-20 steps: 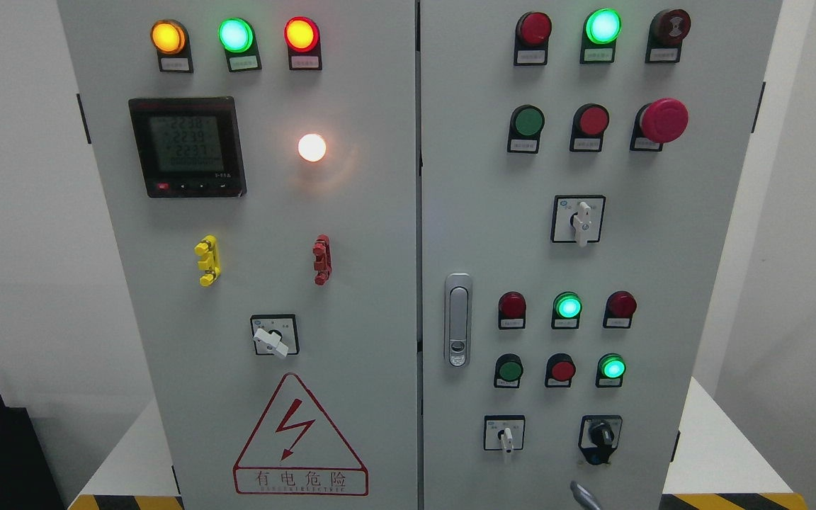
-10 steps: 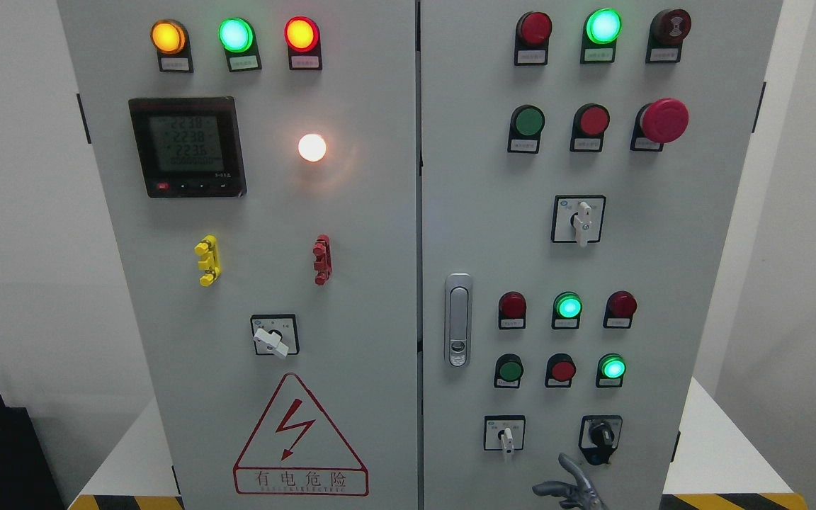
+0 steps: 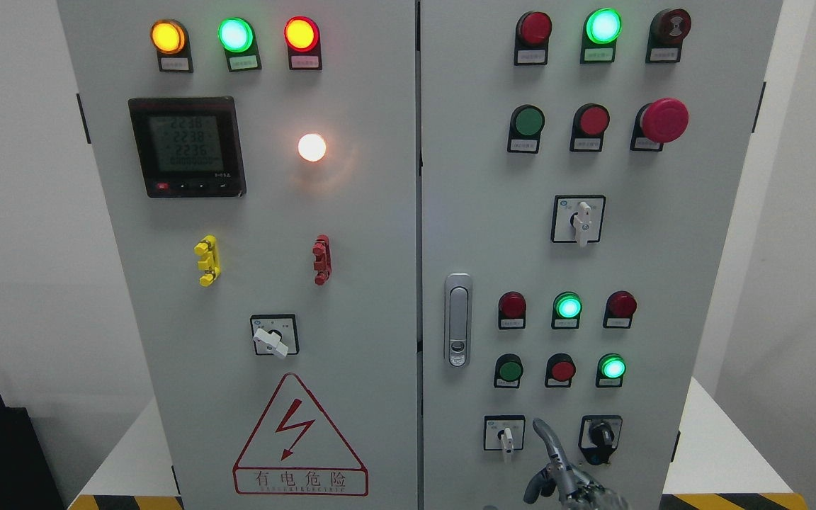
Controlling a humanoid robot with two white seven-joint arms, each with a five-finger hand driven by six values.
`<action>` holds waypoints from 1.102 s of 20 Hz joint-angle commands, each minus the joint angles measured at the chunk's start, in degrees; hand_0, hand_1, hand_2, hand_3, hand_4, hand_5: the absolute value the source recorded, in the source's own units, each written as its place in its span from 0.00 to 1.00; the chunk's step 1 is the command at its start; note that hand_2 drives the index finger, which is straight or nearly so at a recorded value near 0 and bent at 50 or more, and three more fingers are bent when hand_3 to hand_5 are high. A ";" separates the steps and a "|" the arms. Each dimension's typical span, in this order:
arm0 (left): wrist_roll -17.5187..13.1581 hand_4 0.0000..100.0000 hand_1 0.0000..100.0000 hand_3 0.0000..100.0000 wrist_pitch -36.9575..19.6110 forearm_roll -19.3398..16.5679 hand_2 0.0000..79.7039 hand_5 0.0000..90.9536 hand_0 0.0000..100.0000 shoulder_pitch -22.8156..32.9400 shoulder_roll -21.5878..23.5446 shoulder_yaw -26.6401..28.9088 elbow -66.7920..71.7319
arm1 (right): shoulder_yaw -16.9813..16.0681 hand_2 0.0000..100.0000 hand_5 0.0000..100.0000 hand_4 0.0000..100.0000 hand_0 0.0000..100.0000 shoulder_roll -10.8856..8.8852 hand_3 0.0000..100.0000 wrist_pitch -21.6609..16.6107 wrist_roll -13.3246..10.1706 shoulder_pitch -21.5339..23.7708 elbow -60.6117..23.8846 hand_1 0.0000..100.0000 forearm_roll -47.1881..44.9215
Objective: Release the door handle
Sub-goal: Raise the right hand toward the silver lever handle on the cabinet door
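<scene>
We see one hand (image 3: 562, 474) at the bottom edge, right of centre, arm entering from the right, so the right hand. Index finger (image 3: 547, 438) points up between the two lower selector switches (image 3: 504, 433); the other fingers are loosely curled, holding nothing, touching no control as far as we can tell. Handle (image 3: 457, 319) sits flush and upright on the right door (image 3: 691, 227), near its left edge, beside the seam with the left door (image 3: 365, 234), well above and left of the hand. Both doors look closed. Indicator lamps (image 3: 235, 35) are lit.
</scene>
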 commanded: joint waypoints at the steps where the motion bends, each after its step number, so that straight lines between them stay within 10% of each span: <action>1: -0.01 0.00 0.39 0.00 0.02 0.00 0.00 0.00 0.12 0.00 0.00 0.62 0.96 | 1.49 0.00 1.00 1.00 0.29 2.90 1.00 3.72 0.98 -1.83 0.87 0.50 11.74; 22: -0.01 0.00 0.39 0.00 0.02 0.00 0.00 0.00 0.12 0.00 0.00 0.62 0.96 | 3.25 0.02 1.00 1.00 0.34 3.25 1.00 12.26 5.99 -11.06 5.97 0.47 15.00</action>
